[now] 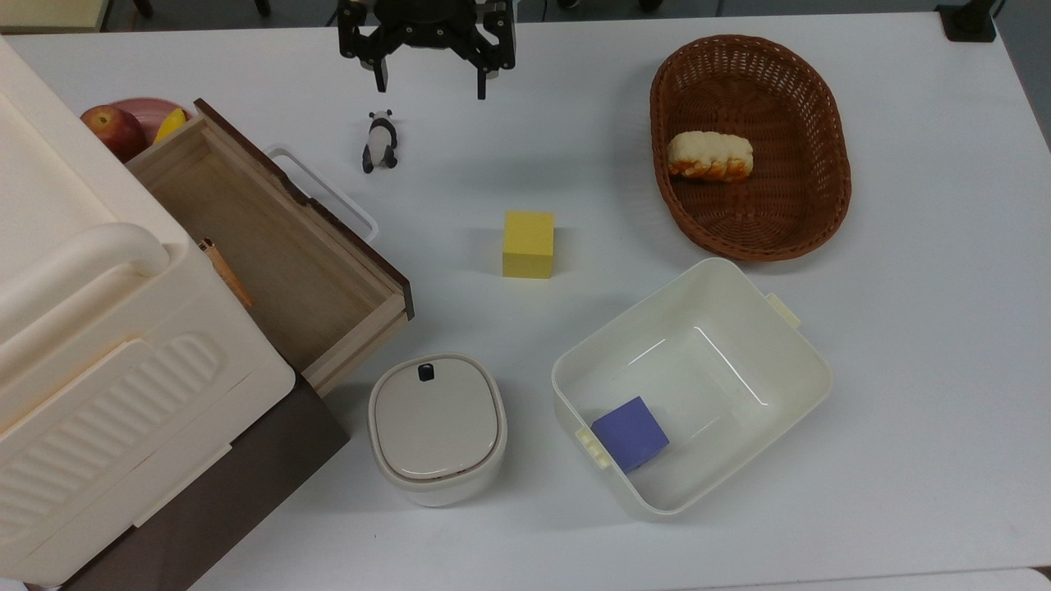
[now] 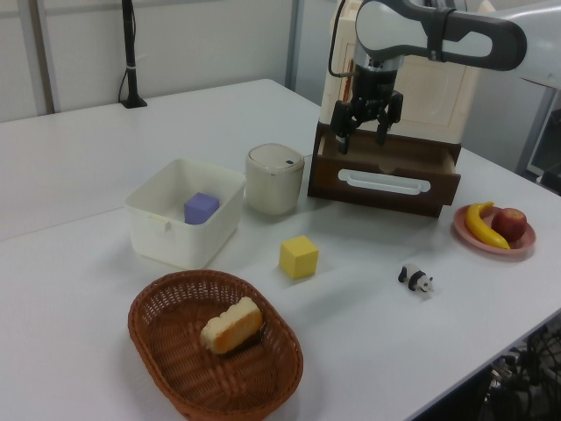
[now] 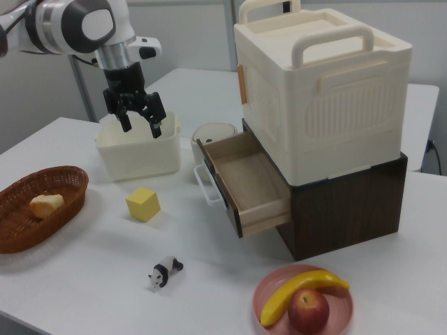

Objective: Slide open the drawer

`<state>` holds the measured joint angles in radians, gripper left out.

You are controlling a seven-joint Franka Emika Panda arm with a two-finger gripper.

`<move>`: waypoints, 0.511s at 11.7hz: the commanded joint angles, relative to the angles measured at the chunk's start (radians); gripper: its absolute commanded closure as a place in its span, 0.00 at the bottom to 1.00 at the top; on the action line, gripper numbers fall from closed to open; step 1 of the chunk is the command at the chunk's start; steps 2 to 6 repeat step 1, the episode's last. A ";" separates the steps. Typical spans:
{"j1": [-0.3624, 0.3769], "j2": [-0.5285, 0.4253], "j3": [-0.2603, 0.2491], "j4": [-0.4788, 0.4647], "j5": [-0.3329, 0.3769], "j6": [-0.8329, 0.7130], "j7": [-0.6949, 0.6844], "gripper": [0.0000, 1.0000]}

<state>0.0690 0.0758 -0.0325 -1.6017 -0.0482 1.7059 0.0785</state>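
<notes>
gripper (image 1: 429, 82): fingers spread wide, nothing held; raised above the surface (image 1: 903, 369), clear of the drawer.
drawer (image 1: 271, 246): pulled out from under the cream case (image 1: 90, 394), near the surface's left edge in the top view; pale inside exposed, white loop handle (image 1: 328, 193) on front.
panda fig. (image 1: 379, 141): betw. gripper and handle in the top view.
yellow block (image 1: 528, 244): mid-surface.

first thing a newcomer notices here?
The big cream case stacked on a dark cabinet, with the drawer pulled out beneath it. Next, the gripper held high above the table, jaws open and empty. Then the brown basket with bread at the top view's right.
</notes>
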 commanded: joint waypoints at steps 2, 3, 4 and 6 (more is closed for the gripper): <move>0.025 -0.021 -0.024 0.002 0.024 -0.028 -0.026 0.00; 0.025 -0.021 -0.024 0.002 0.024 -0.028 -0.026 0.00; 0.025 -0.021 -0.024 0.002 0.024 -0.028 -0.026 0.00; 0.025 -0.021 -0.024 0.002 0.024 -0.028 -0.026 0.00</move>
